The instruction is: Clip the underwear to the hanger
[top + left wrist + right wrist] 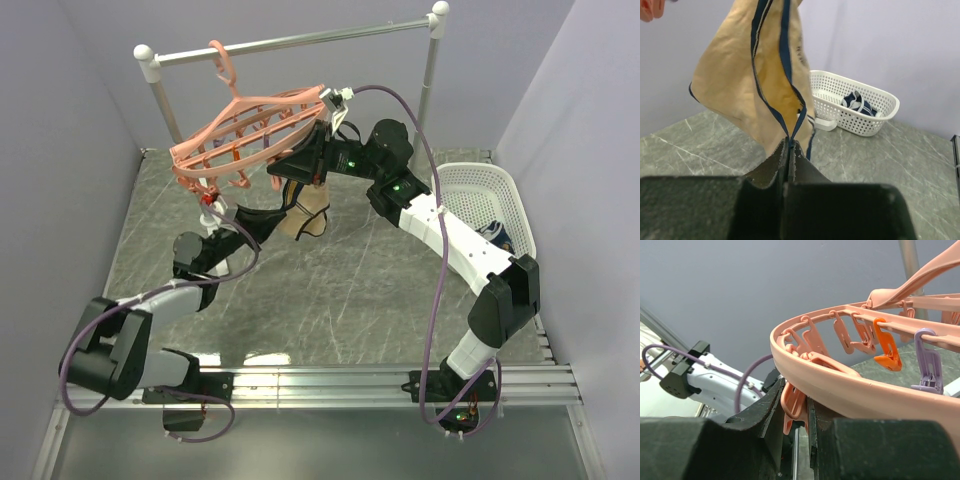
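The salmon-pink round hanger hangs by its hook from the rack bar, tilted. The beige underwear with navy trim hangs below the hanger's right rim. My left gripper is shut on the underwear's navy trim, seen in the left wrist view, where the fabric stretches up out of frame. My right gripper is at the hanger's rim. In the right wrist view it is shut on a pink clip under the ring. Where the underwear's top ends is hidden.
The silver-and-white rack stands at the back of the table. A white basket holding a dark garment sits at the right, also in the left wrist view. Orange and purple clips hang on the hanger.
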You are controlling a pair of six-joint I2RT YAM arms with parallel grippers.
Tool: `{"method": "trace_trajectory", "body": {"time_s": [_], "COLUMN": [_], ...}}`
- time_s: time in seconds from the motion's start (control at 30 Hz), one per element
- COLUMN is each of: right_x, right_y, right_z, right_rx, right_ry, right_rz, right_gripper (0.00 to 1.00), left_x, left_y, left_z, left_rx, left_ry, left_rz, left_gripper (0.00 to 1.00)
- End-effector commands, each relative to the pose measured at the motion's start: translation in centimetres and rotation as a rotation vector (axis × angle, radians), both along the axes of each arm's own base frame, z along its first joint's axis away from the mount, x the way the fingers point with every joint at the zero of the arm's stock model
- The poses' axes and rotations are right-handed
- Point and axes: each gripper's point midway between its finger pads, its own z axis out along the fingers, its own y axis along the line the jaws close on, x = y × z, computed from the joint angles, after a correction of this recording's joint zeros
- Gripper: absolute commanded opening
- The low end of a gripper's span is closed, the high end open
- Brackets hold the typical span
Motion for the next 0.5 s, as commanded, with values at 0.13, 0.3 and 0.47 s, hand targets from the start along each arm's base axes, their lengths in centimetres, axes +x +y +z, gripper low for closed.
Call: {"method": "trace_trajectory", "body": {"time_s": [0.13,0.3,0.47], "right_x": [-0.7,-0.4,-0.1], "right_y": [-0.4,-0.2,-0.2], "right_z": [3.5,3.2,3.0], "right_rx": [0.057,0.057,0.051], "right_ry": [-0.132,-0.155,-0.166], "right_rz": [-0.006,-0.011,-0.032], "right_gripper": [0.00,0.00,0.00], "left_x": [-2.3,-3.7,-4.4], "left_y": [0.5,0.8,0.5], "left_z": [3.9,5.6,7.3], "left_rx": [0.088,0.132,0.162], "left_ry": [-0.117,-0.126,-0.175], "left_rz": [0.015,0.014,-0.021], "left_gripper": [0.00,0.00,0.00]}}
